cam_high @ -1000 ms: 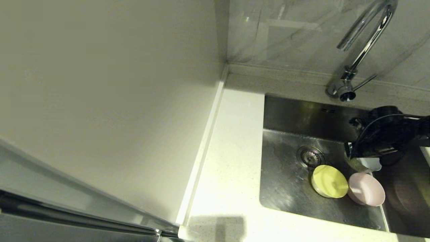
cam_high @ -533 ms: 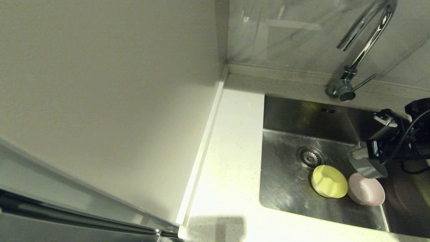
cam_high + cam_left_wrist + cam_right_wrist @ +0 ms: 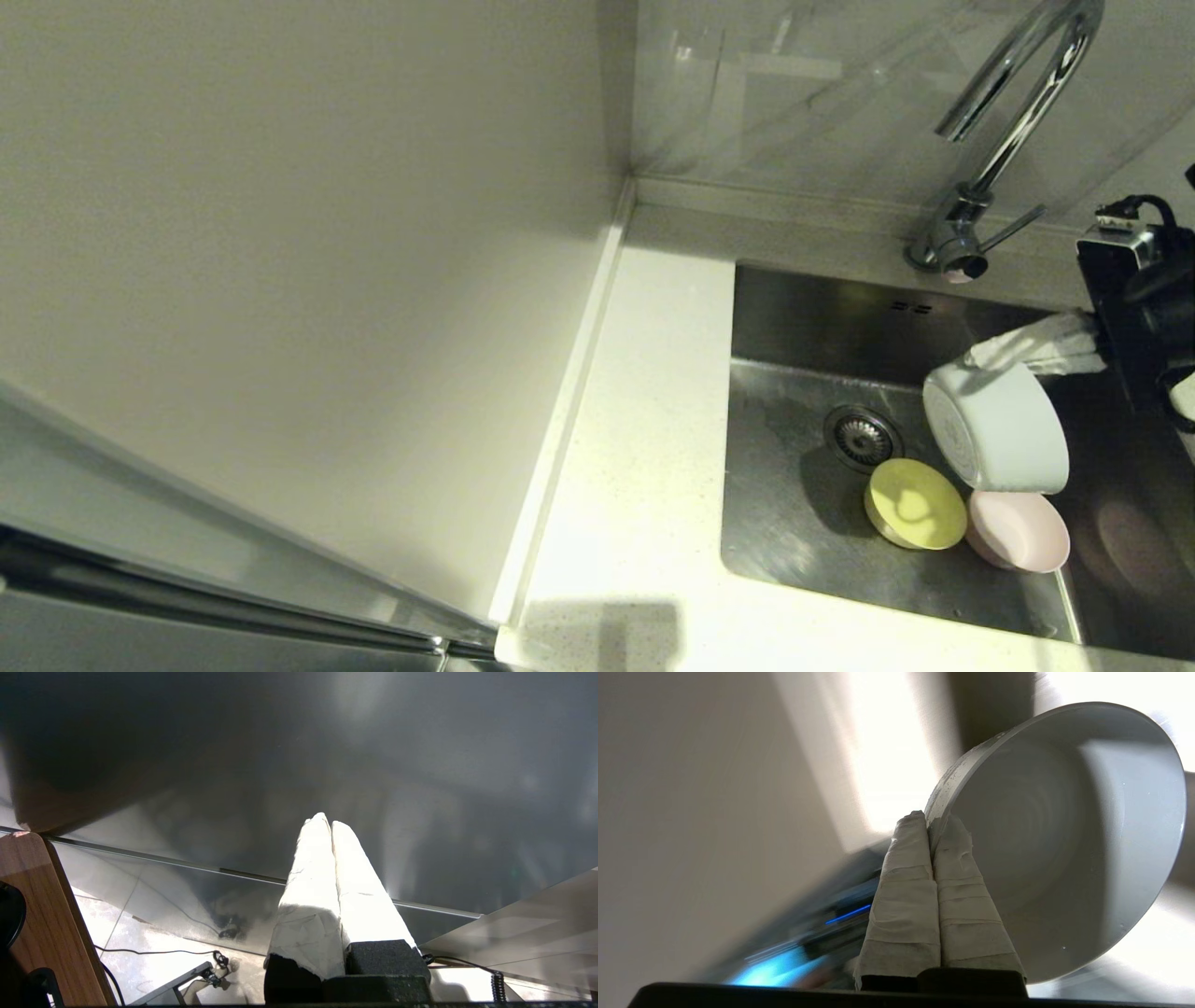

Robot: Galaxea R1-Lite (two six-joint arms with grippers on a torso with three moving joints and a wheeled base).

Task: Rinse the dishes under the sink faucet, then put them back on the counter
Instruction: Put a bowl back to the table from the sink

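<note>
My right gripper (image 3: 980,359) (image 3: 931,821) is shut on the rim of the white bowl (image 3: 997,427) (image 3: 1064,835), holding it tilted on its side above the sink (image 3: 803,317), right of the drain (image 3: 861,435). The yellow-green bowl (image 3: 915,504) and the pale pink bowl (image 3: 1019,532) lie open side up on the sink floor, touching, just below the held bowl. The chrome faucet (image 3: 1013,121) rises behind the sink, its spout up and behind the white bowl. My left gripper (image 3: 327,823) is shut and empty, away from the sink and absent from the head view.
The white speckled counter (image 3: 644,420) runs along the sink's left side and front, with a raised edge against the cream wall panel (image 3: 280,261). The faucet's thin lever (image 3: 1013,229) sticks out to the right near my right wrist.
My right gripper has risen out of the sink with the white bowl and swung it up to the right, turning it on its side. The other two bowls have not moved.
</note>
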